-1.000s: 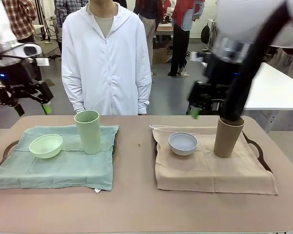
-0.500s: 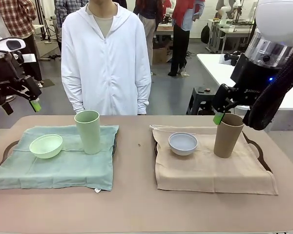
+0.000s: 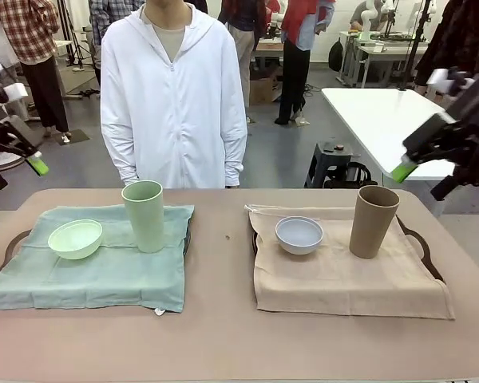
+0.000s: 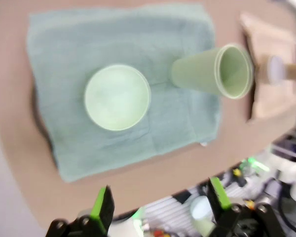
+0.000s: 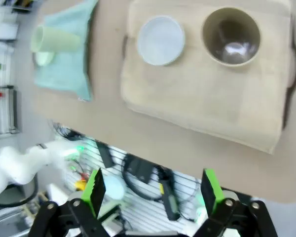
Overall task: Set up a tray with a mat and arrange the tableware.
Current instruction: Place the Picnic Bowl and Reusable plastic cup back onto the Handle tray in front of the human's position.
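Note:
On the left, a green mat (image 3: 104,267) covers a dark tray (image 3: 10,243) and carries a pale mint bowl (image 3: 75,238) and an upright pale green tumbler (image 3: 144,215). On the right, a tan mat (image 3: 343,279) covers a second tray (image 3: 421,241), with a greyish white bowl (image 3: 298,234) and a tan brown tumbler (image 3: 373,221) on it. My left gripper (image 3: 16,171) hangs open, high off the table's left end. My right gripper (image 3: 423,179) hangs open, above and right of the brown tumbler. The left wrist view looks down between the open fingers (image 4: 102,207) on the mint bowl (image 4: 117,97) and green tumbler (image 4: 212,74). The right wrist view looks down on the white bowl (image 5: 160,39) and brown tumbler (image 5: 231,35).
A person in a white hooded jacket (image 3: 173,96) stands at the table's far edge, arms down. A white table (image 3: 375,120) and a stool stand behind on the right. A bare strip of tabletop (image 3: 223,263) runs between the two trays and along the front.
Both arms have drawn back from the trays. The right gripper swung right and up, away from the brown tumbler; the left gripper moved left toward the picture's edge. The tableware has not moved.

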`<state>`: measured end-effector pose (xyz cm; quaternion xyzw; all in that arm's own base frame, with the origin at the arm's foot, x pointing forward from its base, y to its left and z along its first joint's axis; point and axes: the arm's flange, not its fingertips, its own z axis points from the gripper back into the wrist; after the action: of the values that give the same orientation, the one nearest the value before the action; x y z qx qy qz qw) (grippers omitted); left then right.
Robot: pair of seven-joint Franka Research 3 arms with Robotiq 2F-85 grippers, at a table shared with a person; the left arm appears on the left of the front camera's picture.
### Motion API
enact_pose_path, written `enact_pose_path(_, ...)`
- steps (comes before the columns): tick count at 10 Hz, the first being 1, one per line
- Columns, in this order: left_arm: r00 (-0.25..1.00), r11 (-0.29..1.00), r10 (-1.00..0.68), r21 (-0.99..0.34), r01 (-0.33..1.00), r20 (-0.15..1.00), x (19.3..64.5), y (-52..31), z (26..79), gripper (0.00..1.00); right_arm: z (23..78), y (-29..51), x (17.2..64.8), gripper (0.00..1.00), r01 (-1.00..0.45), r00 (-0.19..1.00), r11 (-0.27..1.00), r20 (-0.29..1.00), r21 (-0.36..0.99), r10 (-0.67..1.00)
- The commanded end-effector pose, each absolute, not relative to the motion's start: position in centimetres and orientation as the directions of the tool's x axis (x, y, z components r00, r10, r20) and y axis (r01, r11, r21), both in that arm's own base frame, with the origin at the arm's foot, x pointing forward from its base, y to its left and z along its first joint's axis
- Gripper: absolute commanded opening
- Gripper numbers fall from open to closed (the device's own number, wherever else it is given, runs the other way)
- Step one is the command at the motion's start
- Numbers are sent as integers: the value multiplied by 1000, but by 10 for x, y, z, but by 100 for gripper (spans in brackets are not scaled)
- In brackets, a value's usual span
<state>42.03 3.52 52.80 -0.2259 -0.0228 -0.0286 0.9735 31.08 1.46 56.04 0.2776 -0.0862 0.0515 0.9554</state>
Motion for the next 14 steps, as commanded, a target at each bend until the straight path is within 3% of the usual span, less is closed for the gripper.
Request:
enact_pose_path(1,993,797,-78,-593,114,87,403,75,525,100,538,-25,280,100,-202,966,700,256,685,28)
enact_pose_path(6,986,624,47,-776,97,160,374,157,520,100,484,-106,230,100,-222,947,460,302,860,-107)
enact_pose_path(10,962,504,181,-859,88,205,345,211,502,100,461,-142,195,100,-203,931,376,297,904,-213)
enact_pose_path(14,950,470,252,-881,46,185,334,223,493,100,457,-158,172,100,-211,911,342,312,915,-270)
